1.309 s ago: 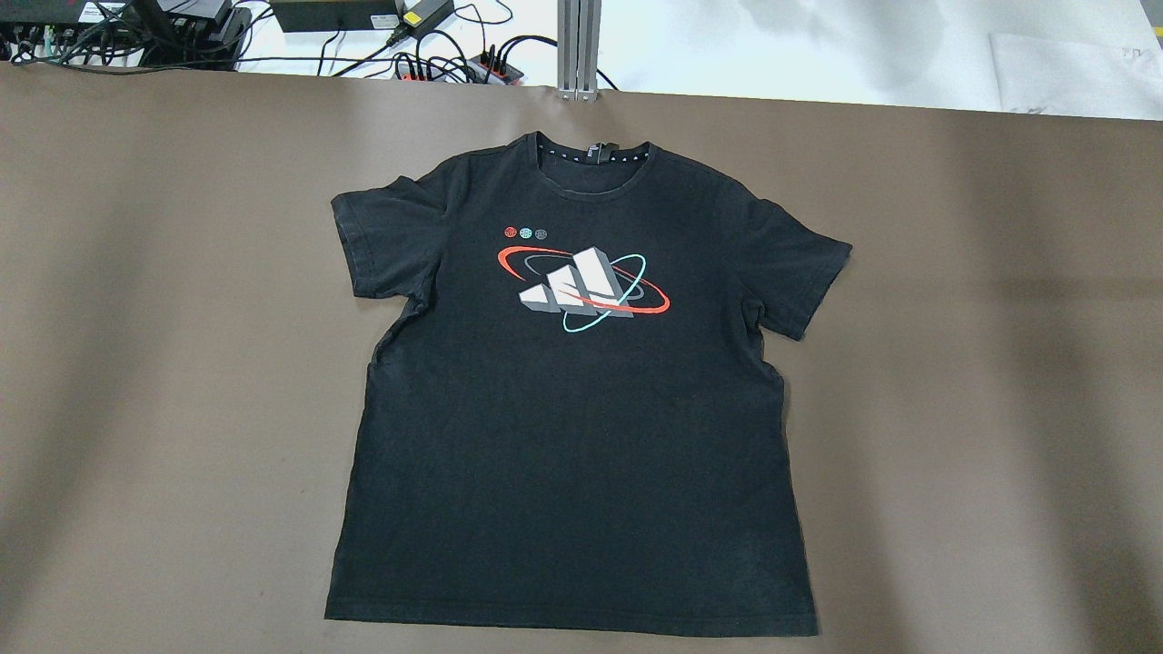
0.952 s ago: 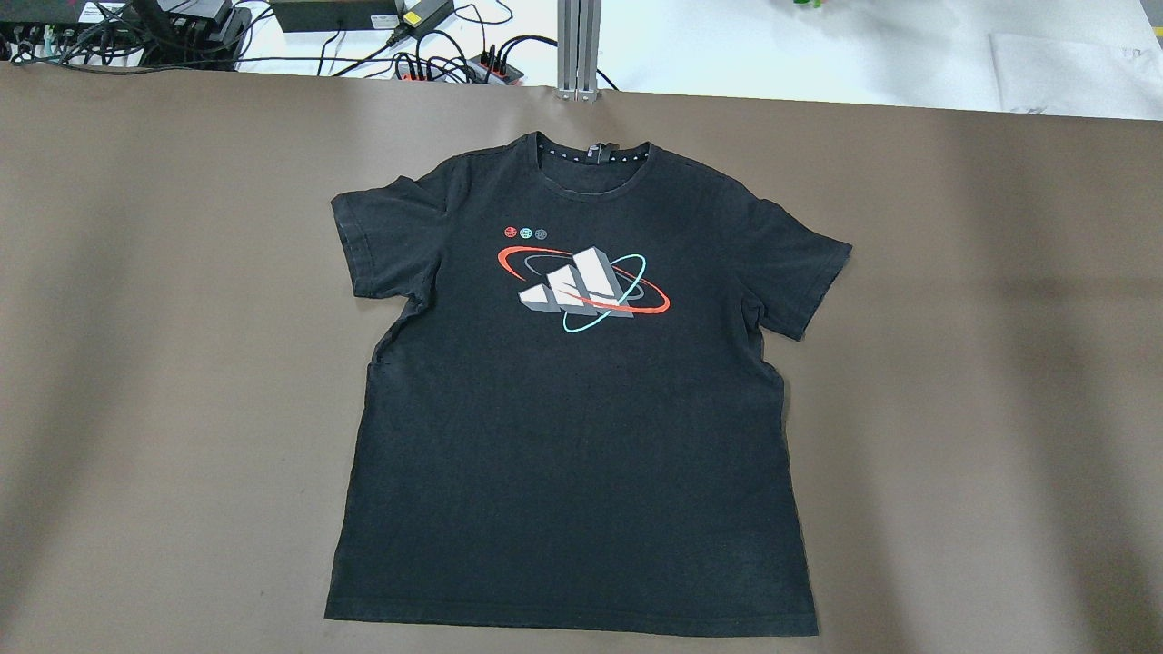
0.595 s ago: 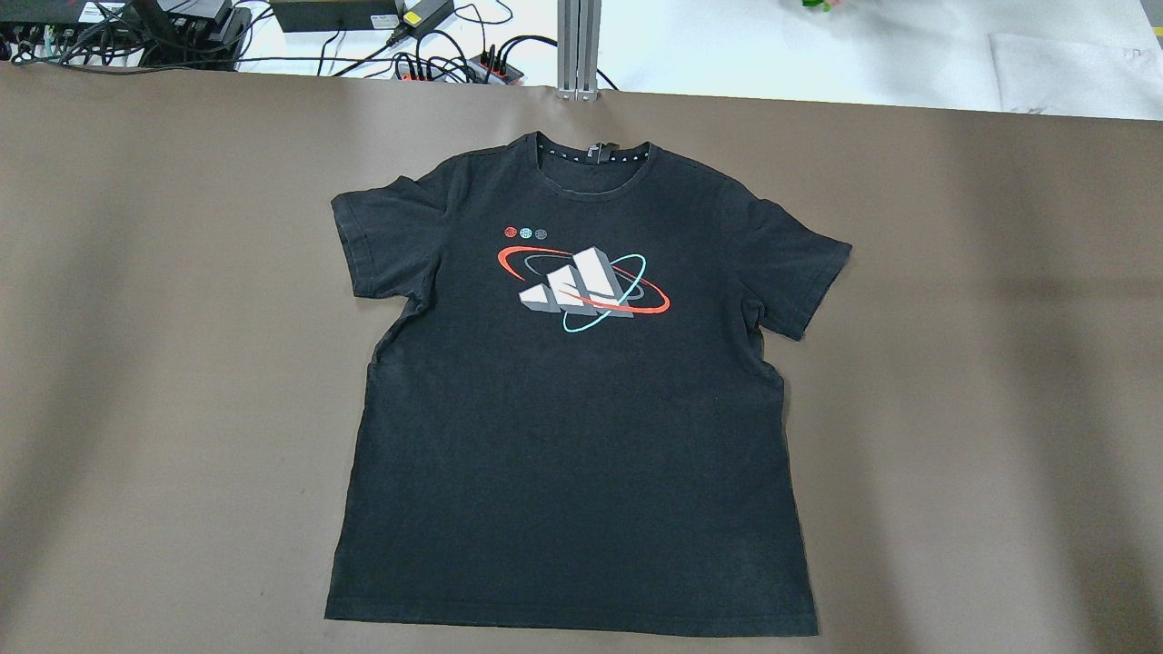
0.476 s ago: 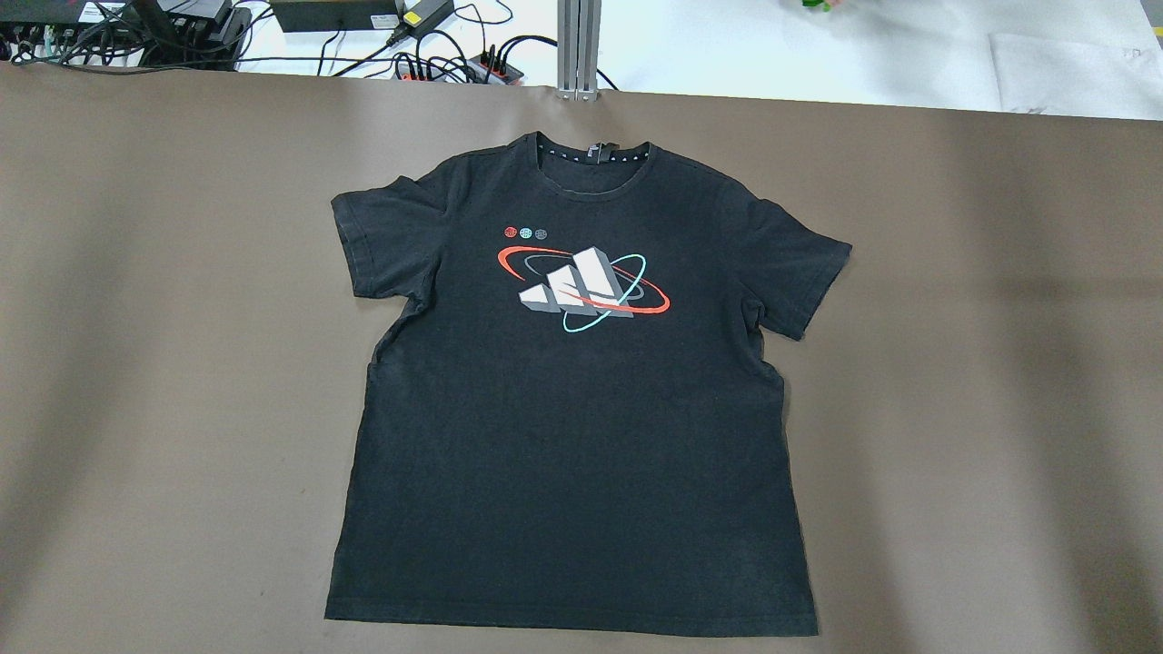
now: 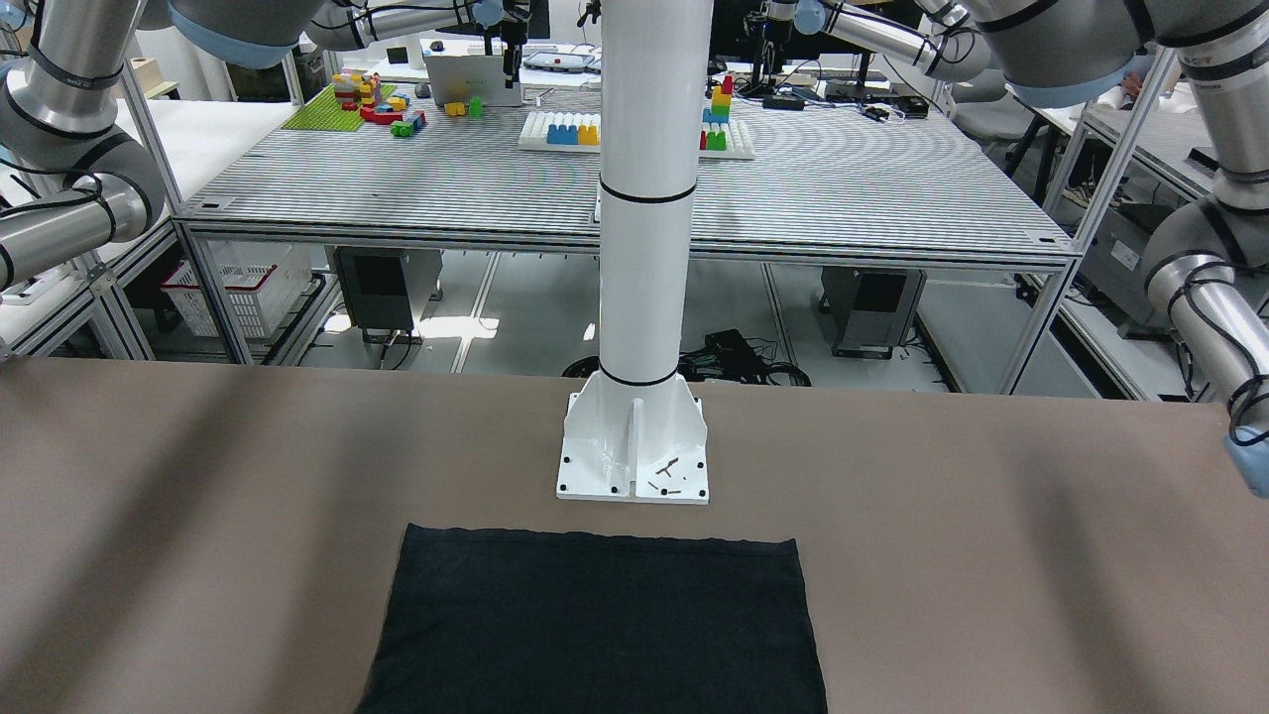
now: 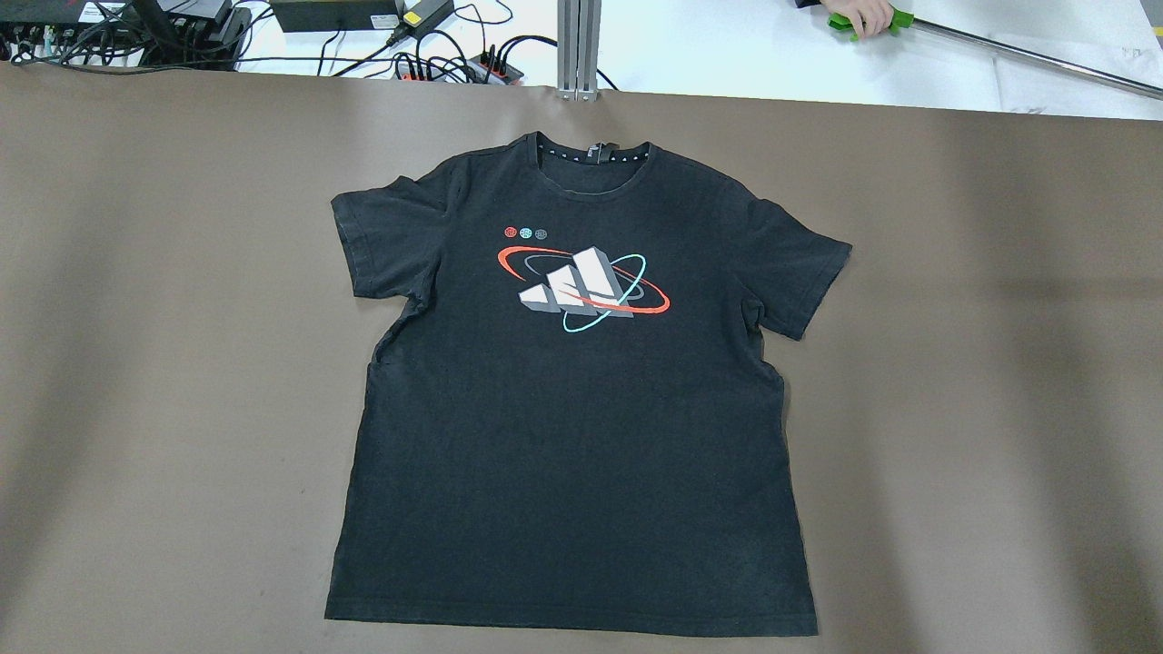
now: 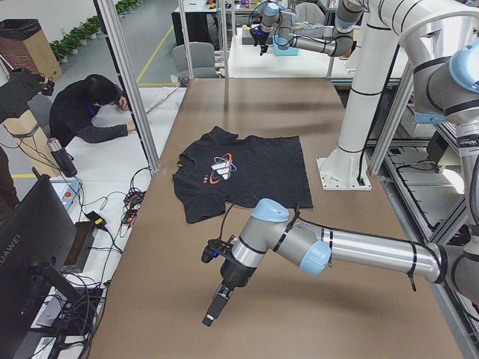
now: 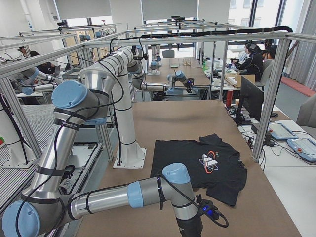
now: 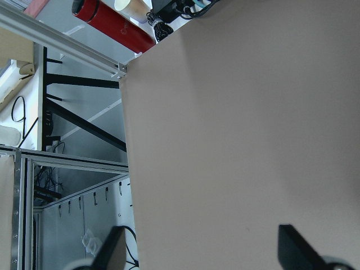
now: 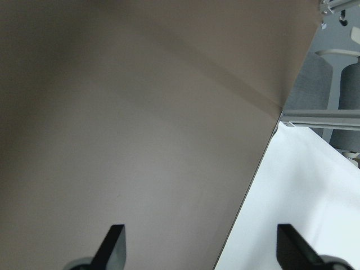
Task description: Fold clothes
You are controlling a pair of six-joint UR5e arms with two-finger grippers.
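The left tool (image 9: 202, 250) hangs over the bare brown tabletop (image 6: 164, 318) near its left end, its two dark fingers spread wide with nothing between them. Well apart from it, toward the middle, lies the black short-sleeved fabric T-shirt (image 6: 572, 436) with a white, red and teal print. It is spread flat, print up, not yet folded. Its long axis runs straight away from the robot, hem nearest the white base column (image 5: 644, 198) and collar at the far side, with one sleeve pointing out toward each arm. The right tool (image 10: 202, 247) hovers near the right end, fingers likewise parted and empty. Neither tool looks clearly nearer, so each would probably travel inward to its own sleeve.
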